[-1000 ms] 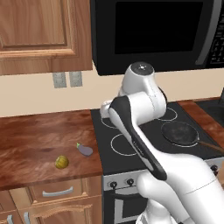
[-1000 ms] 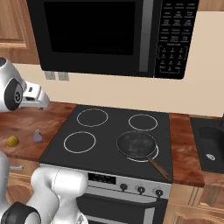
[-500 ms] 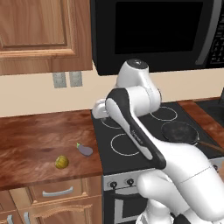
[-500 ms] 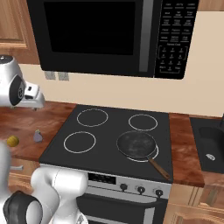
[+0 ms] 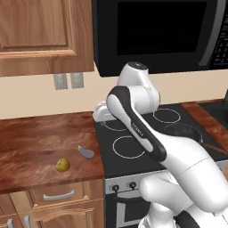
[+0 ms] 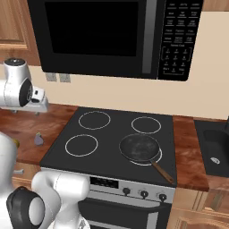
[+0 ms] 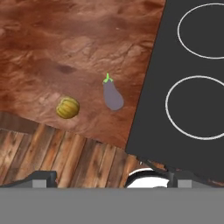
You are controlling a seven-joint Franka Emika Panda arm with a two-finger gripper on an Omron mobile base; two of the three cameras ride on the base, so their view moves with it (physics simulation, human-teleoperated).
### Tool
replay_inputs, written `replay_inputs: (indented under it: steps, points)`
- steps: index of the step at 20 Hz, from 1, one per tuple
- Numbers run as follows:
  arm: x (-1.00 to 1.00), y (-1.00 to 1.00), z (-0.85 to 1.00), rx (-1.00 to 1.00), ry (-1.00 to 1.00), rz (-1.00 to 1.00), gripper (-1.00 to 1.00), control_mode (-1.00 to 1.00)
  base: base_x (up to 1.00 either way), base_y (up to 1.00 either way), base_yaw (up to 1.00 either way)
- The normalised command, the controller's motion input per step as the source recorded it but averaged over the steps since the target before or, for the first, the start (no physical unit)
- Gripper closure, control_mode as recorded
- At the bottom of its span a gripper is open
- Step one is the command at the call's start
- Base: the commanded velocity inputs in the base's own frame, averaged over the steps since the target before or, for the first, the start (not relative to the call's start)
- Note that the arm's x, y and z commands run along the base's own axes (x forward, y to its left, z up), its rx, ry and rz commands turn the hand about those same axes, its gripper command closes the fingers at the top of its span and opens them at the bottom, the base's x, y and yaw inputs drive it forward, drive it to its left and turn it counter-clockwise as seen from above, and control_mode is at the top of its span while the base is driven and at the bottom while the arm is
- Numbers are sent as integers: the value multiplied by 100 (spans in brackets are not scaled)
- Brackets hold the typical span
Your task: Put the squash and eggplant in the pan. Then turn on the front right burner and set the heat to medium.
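The squash (image 7: 68,107) is a small yellow-olive ball on the wooden counter, and the purple eggplant (image 7: 113,96) lies just beside it, nearer the cooktop's edge. Both also lie left of the stove, the squash (image 5: 63,164) nearer the counter's front than the eggplant (image 5: 86,153). My gripper (image 7: 111,179) hangs high above them, open, with nothing between its fingers. It (image 5: 102,119) hovers over the stove's left edge. The dark pan (image 6: 139,147) with its brown handle sits on the front right burner (image 6: 154,160), far to the right.
Three other white burner rings mark the black cooktop (image 6: 62,159). Knobs (image 6: 144,194) line the stove front. A microwave (image 6: 112,36) hangs above the stove and wooden cabinets (image 5: 40,31) above the counter. A sink (image 6: 214,152) lies at the far right.
The arm has swung leftward, carrying the hand a little from over the stove toward the counter. The jaws stay open; squash, eggplant and pan have not moved.
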Motion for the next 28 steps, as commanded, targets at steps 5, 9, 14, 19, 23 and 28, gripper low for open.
replay_inputs:
  steps: [5, 9, 14, 19, 23, 28]
  points:
    - [13, 10, -20, -4, 0, 0, -100, -100, 0, 0, 0]
    - [14, 11, -13, -5, 0, 0, -100, -100, 0, 0, 0]
    - [16, 16, -18, -4, 0, 0, -100, -100, 0, 0, 0]
    - [11, 5, -24, 0, 0, 0, -100, -100, 0, 0, 0]
    - [14, 4, -25, 0, 0, 0, -100, -100, 0, 0, 0]
    - [14, 5, -25, 0, 0, 0, -100, -100, 0, 0, 0]
